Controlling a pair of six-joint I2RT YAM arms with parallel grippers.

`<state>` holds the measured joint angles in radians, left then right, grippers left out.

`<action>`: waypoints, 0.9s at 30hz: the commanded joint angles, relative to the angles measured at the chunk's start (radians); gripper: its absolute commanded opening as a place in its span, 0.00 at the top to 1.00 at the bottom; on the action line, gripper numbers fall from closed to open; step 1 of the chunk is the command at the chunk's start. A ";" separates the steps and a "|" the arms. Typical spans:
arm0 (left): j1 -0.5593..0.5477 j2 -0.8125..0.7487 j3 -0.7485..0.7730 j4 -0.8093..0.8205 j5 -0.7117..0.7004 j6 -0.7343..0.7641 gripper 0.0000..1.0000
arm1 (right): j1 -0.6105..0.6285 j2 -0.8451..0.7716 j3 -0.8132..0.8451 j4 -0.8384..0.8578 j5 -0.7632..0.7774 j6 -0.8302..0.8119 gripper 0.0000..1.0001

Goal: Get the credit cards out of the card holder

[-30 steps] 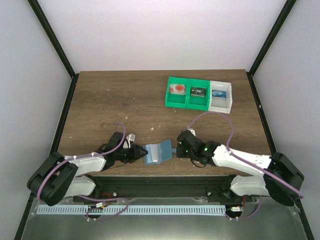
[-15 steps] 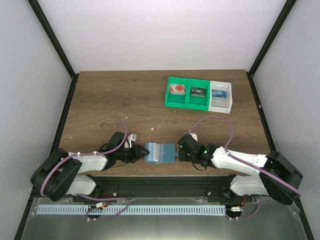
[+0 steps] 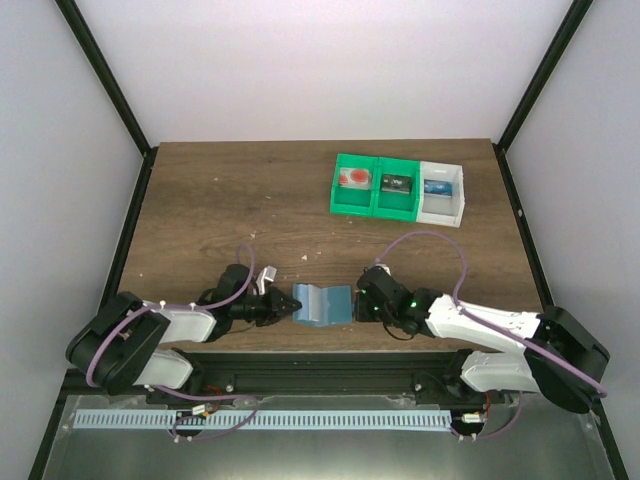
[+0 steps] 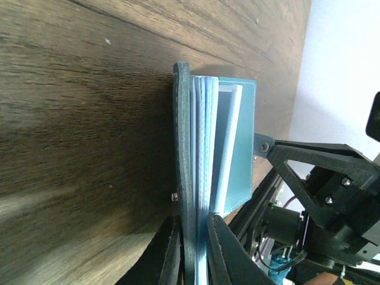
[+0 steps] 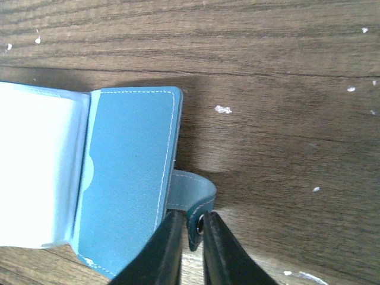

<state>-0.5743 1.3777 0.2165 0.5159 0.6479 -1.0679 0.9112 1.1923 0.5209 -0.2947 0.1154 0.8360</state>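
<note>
ok so here's where I'm at. The card holder [image 3: 322,303] is the thing to go by. It's half open, not lying flat, and both my arms are on it, one at each end.

My left pincer [image 3: 283,303] is on its left end. From the left wrist camera that pincer [image 4: 193,240] is squeezed together on the stacked blue edges of the card holder [image 4: 237,148], with the layers running right between the fingers [image 4: 221,249].

My right pincer [image 3: 358,303] is on its right end. The right wrist camera shows that pincer [image 5: 191,224] slightly open around the strap tab [image 5: 190,196] that sticks out from under the blue panel of the card holder [image 5: 130,178]. There's a bright white layer inside the fold, and I can't tell if it's a card or a pocket.

The green bin [image 3: 372,205] and the white bin [image 3: 443,213] are well apart from the card holder, farther back and to the right. A red card [image 3: 353,178] lies in the green compartment nearest the holder.
</note>
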 commanded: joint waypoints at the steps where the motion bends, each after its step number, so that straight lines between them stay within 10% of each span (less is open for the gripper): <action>1: -0.002 -0.036 0.000 0.030 0.033 -0.027 1.00 | -0.005 -0.008 0.049 -0.020 -0.024 -0.024 0.84; 10: -0.002 -0.139 0.061 -0.256 -0.060 0.095 1.00 | -0.005 -0.115 0.185 -0.122 -0.057 -0.070 0.51; 27: -0.004 -0.218 0.087 -0.431 -0.113 0.153 0.99 | 0.045 0.145 0.143 0.297 -0.428 -0.039 0.41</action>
<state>-0.5751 1.1564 0.2810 0.1085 0.5365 -0.9352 0.9367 1.2648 0.6563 -0.1066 -0.2413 0.7918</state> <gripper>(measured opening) 0.113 0.581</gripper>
